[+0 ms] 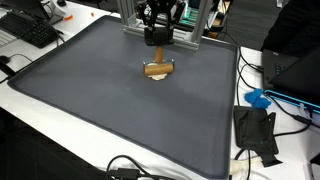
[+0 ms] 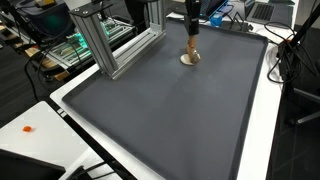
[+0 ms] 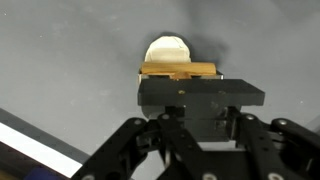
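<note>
Under the jaws, wooden bar [image 1: 156, 68]

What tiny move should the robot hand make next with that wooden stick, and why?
Probably roll it back a little toward the robot's base. The gripper hangs right over the wooden stick, which lies across a pale disc on the gray mat, and holds it by its upright handle. The jaws are closed on the handle.

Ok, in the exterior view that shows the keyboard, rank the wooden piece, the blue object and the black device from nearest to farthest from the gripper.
1. Wooden piece: on the mat, directly under the gripper.
2. Blue object: off the mat, towards the picture's right.
3. Black device: same side, further towards the foreground than the blue object.
</note>
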`<state>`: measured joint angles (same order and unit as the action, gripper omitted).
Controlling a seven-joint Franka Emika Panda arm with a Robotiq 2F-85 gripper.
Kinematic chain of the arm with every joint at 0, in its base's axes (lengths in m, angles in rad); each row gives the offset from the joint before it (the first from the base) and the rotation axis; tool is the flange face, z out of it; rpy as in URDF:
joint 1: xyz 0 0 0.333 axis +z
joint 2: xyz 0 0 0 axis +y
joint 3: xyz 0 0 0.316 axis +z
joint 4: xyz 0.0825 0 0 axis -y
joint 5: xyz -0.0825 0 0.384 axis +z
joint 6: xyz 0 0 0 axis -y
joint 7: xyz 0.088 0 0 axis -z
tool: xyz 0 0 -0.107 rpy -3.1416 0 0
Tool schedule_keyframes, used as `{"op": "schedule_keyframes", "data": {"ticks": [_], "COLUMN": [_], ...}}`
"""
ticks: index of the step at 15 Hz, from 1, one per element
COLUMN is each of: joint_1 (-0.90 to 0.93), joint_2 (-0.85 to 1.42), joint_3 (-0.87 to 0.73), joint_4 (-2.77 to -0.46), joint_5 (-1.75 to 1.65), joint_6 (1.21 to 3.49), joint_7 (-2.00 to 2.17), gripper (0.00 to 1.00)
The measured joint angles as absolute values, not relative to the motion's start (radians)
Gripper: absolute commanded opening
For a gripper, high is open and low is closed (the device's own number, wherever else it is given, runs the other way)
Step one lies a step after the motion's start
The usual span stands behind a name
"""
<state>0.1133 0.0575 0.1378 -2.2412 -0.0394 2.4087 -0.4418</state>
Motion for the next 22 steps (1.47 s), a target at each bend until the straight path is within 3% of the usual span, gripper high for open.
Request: {"op": "schedule_keyframes", "data": {"ticks": [22], "joint_1": [0.110], "joint_2": [0.006], "joint_3": [0.121], "joint_4": [-2.303], "joint_5": [-0.039], "joint_6": [2.409], "joint_7": [-0.319], "gripper": [0.22]}}
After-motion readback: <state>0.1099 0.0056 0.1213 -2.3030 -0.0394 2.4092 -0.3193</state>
